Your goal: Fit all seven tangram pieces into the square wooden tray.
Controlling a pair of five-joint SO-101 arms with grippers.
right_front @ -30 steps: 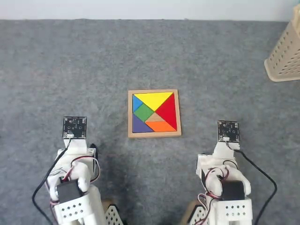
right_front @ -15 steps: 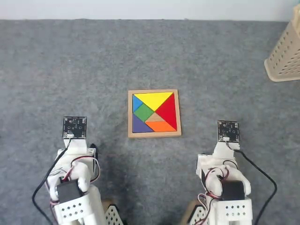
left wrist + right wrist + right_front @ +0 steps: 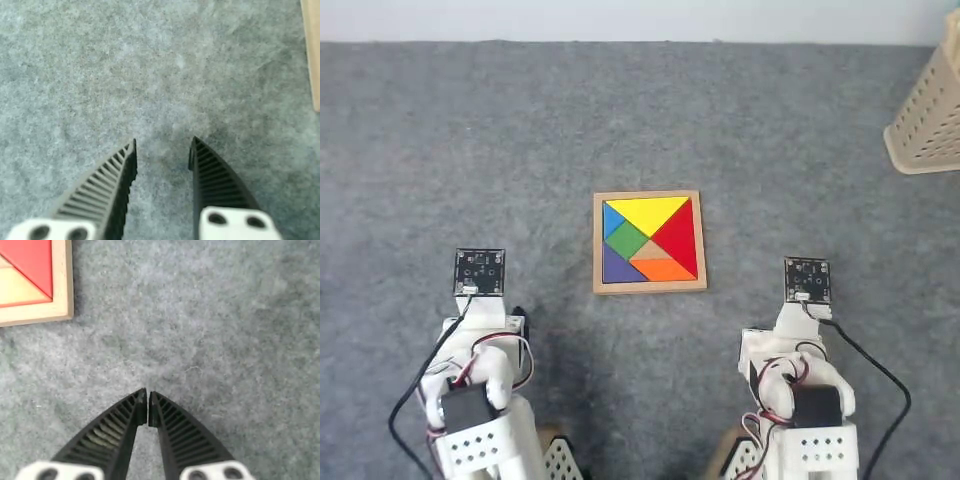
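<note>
Your square wooden tray (image 3: 648,195) lies flat at the middle of the grey carpeted tabletop (image 3: 520,130), well apart from every edge, with seven coloured pieces set flush inside it: a yellow triangle (image 3: 648,213) along the far side, a red triangle (image 3: 678,243) on the right, a blue triangle (image 3: 611,221) and green square (image 3: 628,240) on the left, a purple piece (image 3: 616,266) and orange piece (image 3: 665,269) along the near side, and a small tan triangle (image 3: 650,251) between them. Nearer you, the left arm (image 3: 480,380) and right arm (image 3: 798,390) sit at the tabletop's near edge, one either side of the tray and touching nothing. Your left gripper (image 3: 164,142) hangs over bare carpet, its toothed jaws a narrow gap apart and empty. Your right gripper (image 3: 148,392) has its tips pressed together, holding nothing, with a corner of the tray's rim (image 3: 62,280) near. A beige perforated basket (image 3: 930,110) stands at the far right corner.
</note>
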